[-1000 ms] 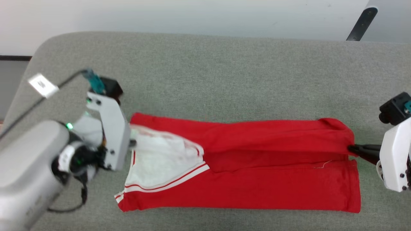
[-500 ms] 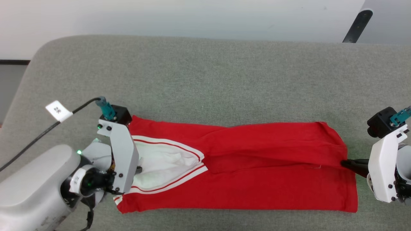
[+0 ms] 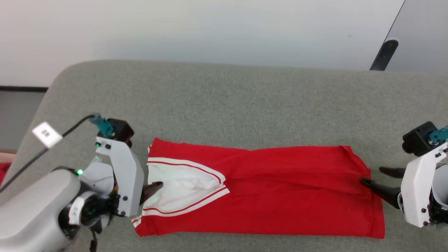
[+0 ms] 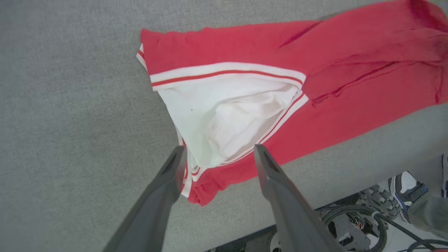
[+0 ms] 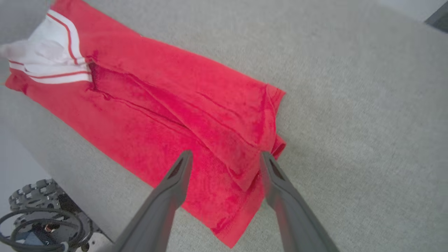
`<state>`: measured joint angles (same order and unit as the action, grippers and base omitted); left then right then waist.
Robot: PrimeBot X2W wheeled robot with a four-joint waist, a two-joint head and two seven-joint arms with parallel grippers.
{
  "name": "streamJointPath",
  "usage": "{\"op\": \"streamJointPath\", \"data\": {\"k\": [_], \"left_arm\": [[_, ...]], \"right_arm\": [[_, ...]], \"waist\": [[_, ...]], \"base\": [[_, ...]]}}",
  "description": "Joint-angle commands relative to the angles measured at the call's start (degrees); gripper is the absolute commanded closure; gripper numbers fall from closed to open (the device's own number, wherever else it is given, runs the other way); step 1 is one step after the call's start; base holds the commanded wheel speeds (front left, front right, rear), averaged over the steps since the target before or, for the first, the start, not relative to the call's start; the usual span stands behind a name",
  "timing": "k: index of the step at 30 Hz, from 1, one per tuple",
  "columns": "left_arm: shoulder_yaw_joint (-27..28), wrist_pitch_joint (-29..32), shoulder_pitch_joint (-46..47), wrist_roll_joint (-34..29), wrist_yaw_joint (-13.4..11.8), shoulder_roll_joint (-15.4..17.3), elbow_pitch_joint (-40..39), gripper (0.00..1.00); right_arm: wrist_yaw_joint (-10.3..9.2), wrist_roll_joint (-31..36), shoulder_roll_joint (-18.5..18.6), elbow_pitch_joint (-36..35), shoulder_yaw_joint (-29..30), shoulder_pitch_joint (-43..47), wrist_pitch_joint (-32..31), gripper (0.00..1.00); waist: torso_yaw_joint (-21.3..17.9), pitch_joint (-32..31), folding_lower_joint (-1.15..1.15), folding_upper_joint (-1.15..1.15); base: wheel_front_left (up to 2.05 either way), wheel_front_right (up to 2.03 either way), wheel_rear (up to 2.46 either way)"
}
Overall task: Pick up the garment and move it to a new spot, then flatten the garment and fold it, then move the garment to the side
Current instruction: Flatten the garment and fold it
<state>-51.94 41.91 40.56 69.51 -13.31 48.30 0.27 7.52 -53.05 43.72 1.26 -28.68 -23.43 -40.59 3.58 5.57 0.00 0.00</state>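
Garment (image 3: 266, 210): one, red knit jersey, folded lengthwise into a long narrow strip. It lies flat on the desk (image 3: 224, 105), close to the front edge. Desk top is grey with a felt-like weave and a rounded far-left corner.

Garment's left end shows one white sleeve panel, soft, rumpled and wedge-shaped. Two white bands border it, each carrying a thin red stripe. Right end is plain red hem. A loose flap overlaps the upper half, and several long creases run the strip's length.

Grippers: two, each with two long dark tapered fingers. Left gripper (image 4: 219, 149) is at the sleeve end, jaws apart, tips straddling the sleeve's lower corner, not closed on cloth. Right gripper (image 5: 226, 154) is at the hem end, jaws apart. One of its tips is at the cloth's edge, the other over bare desk.

One shoe (image 4: 407, 185) shows on the floor below the desk edge.
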Motion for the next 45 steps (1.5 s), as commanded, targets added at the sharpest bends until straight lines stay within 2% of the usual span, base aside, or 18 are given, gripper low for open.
{"op": "streamJointPath", "data": {"k": [1,6,14,18,22,28,32,39,45], "left_arm": [[0.5,-1.7,-1.6,-0.2,0.0,0.1,-0.5,0.00],[3.3,-11.5,-5.3,-1.1,0.5,0.4,-1.9,0.00],[7.2,-29.7,-13.0,-4.5,0.4,0.2,-2.4,0.00],[8.8,-37.6,-17.2,-4.9,0.0,-0.7,-1.8,0.00],[9.7,-42.3,-19.6,-5.5,-0.2,-1.1,-1.2,0.00],[12.0,-51.6,-23.4,-6.6,0.0,-1.8,0.0,0.00],[13.5,-55.3,-26.0,-7.3,0.2,-2.7,1.8,0.00],[18.5,-57.1,-30.0,-10.3,2.4,-6.2,4.6,0.00],[24.9,-57.0,-33.1,-15.1,5.1,-11.3,5.2,0.00]], "right_arm": [[-0.07,0.9,-0.6,-0.5,1.1,1.2,1.7,0.00],[-0.07,5.9,-2.7,-2.7,3.6,4.3,10.0,0.00],[-0.07,12.6,-6.9,-2.1,8.4,10.9,21.5,0.00],[-0.07,15.0,-8.8,-1.4,11.5,14.4,24.8,0.00],[-0.07,16.8,-10.1,-0.7,13.8,16.6,25.5,0.00],[-0.07,19.3,-12.3,1.9,17.6,19.1,22.1,0.00],[-0.07,18.5,-13.3,4.5,19.3,18.7,16.8,0.00],[-0.07,16.7,-13.2,9.0,21.0,16.4,6.8,0.00],[-0.07,15.7,-12.5,12.9,22.9,13.8,-0.5,0.00]], "waist": [[0.1,-1.4,0.00,0.00],[-0.1,-3.2,0.00,0.00],[0.2,-5.8,0.00,0.00],[0.7,-6.5,0.00,0.00],[1.1,-6.7,0.00,0.00],[1.9,-7.0,0.00,0.00],[3.3,-7.3,0.00,0.00],[6.9,-7.3,0.00,0.00],[10.4,-5.8,0.00,0.00]], "base": [[0.00,0.00,0.00],[0.00,0.00,0.00],[0.00,0.00,0.00],[0.00,0.00,0.00],[0.00,0.00,0.00],[0.00,0.00,0.00],[0.00,0.00,0.00],[0.00,0.00,0.00],[0.00,0.00,0.00]]}}
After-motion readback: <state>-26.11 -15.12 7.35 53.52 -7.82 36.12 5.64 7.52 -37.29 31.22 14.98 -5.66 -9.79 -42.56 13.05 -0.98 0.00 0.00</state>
